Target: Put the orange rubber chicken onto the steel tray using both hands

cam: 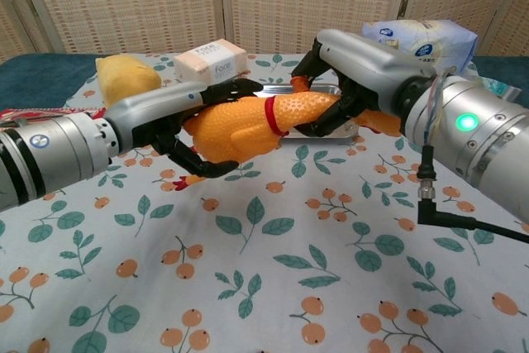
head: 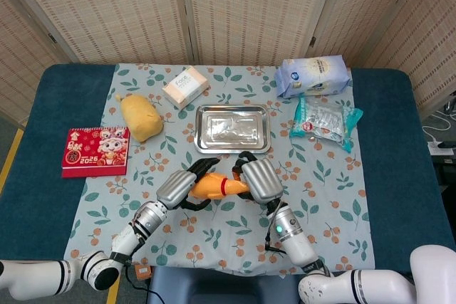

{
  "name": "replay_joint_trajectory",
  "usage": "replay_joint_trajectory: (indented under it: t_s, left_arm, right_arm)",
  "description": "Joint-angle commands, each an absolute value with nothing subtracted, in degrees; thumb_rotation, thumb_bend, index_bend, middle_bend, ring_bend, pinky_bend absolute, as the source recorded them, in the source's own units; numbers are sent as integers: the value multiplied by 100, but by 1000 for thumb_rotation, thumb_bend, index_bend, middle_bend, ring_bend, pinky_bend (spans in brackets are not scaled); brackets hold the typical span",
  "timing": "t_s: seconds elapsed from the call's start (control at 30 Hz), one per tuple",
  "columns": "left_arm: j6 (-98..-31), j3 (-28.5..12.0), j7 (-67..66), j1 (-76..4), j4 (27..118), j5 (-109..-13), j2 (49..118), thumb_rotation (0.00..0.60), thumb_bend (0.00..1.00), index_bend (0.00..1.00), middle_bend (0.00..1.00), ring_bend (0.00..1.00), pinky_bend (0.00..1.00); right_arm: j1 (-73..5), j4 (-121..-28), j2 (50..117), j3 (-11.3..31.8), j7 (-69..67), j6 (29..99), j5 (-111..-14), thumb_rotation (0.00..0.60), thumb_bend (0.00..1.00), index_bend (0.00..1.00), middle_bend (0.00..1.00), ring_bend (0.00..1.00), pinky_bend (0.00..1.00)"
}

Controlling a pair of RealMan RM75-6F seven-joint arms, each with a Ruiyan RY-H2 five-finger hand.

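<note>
Two silver robot hands carry the orange rubber chicken with a red band at its neck (cam: 248,124) between them, lifted clear of the leaf-and-berry patterned tablecloth (head: 324,197). The left hand (cam: 178,121) cups the plump body end, its black fingers (cam: 201,169) spread open around it, while the right hand (cam: 351,68) is wrapped around the narrower neck end, fingers closed over the top and underneath. From the head view the chicken (head: 214,186) hangs just in front of the near rim of the rectangular steel tray (head: 232,128), not over it, with the left hand (head: 179,187) and right hand (head: 257,179) at either side. Beyond the tray lies a small peach-coloured box printed with the word "Face" (head: 185,87), and to its left a lumpy yellow plush toy (head: 140,117) rests on the cloth. A red desk calendar with a cartoon figure (head: 95,151) sits further left on the dark blue table surface (head: 43,112). To the right of the tray lie a pale blue soft pack of tissues (head: 313,74) and, just nearer, a clear teal-edged packet (head: 324,120).
</note>
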State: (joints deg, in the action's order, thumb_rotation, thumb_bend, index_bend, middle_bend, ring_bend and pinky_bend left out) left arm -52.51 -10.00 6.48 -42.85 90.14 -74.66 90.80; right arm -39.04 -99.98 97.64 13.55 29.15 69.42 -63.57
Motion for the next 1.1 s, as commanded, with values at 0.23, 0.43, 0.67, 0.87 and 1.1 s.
replay_joint_trajectory:
  t_s: [0.23,0.43,0.67,0.87,1.1]
  left_arm:
    - [-5260,-1028,751,-4304,8997,-7468,9069,600,367,0,0,0,142]
    - [-5489,-1060,691,-4257,8890,-7495,9194,600,412,262,305,274,311]
    - [-6002,-1133,655,-4146,8613,-7652,9514,600,687,895,887,766,725]
    - [-6052,-1130,659,-4138,8604,-7710,9517,600,714,906,929,814,789]
    - [-6184,-1183,759,-4093,8622,-7717,9582,600,714,898,938,825,787]
  right_arm:
    - [-3913,-10009,9752,1347,2886,6911,-6375,600,440,884,527,694,998]
    - [-3915,-9993,9772,1351,2854,6914,-6391,600,440,884,527,694,998]
    - [-3912,-9972,9778,1353,2835,6911,-6383,600,440,884,527,694,998]
    - [-3920,-9952,9788,1361,2826,6891,-6364,600,441,884,527,694,998]
    - [-3921,-9971,9783,1365,2838,6898,-6362,600,440,884,527,694,998]
